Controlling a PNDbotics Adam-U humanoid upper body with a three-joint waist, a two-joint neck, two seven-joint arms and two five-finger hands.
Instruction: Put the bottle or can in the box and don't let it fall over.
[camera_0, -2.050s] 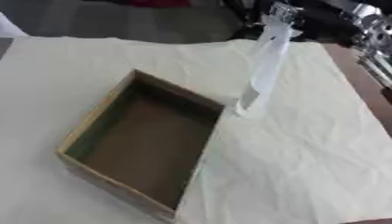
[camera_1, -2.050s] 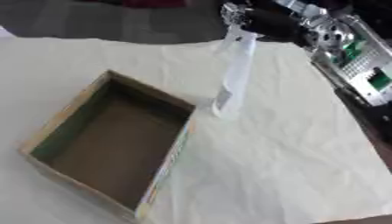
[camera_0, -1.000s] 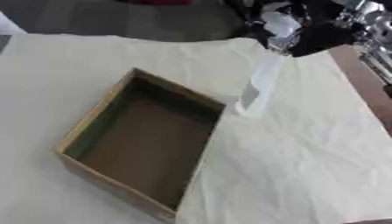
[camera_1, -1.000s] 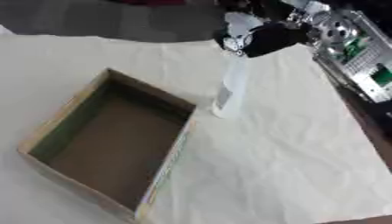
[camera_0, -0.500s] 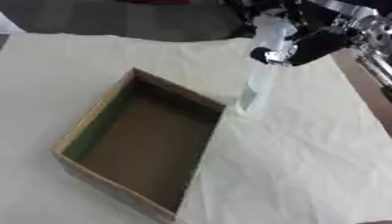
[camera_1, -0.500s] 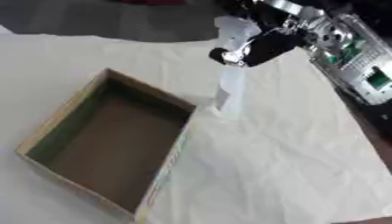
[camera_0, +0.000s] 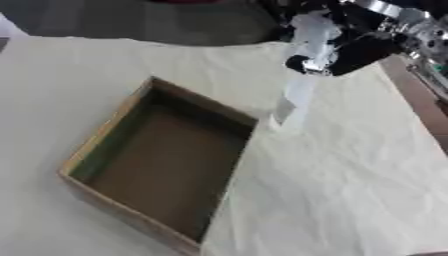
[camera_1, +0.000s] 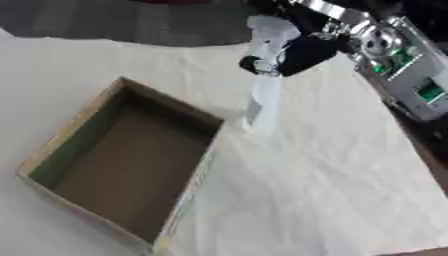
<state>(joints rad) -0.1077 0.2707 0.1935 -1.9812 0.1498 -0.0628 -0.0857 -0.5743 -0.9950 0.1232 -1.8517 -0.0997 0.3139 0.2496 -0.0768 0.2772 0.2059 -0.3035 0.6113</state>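
I see my right hand (camera_0: 350, 50) coming in from the upper right, its black fingers (camera_1: 284, 60) curled round the upper part of the clear bottle (camera_0: 297, 95). The bottle's neck and shoulder sit inside that curl, with the pale top showing just above the fingers; the lower body stands on the cloth below them. The fingers are spread round the bottle rather than clamped on it.

The bottle is slightly tilted, its top leaning toward the hand and its base lower and to the left. The base is on the cream cloth (camera_0: 350, 190) that covers the surface. It is just beside the far right corner of the open cardboard box (camera_0: 105, 150), outside the box wall, not in it.

The box lies askew on the cloth to the left of the bottle, its dark inside facing up with nothing in it that I can make out.

The silver joints of the right arm (camera_1: 385, 45) show at the upper right edge. My left hand shows in neither view.
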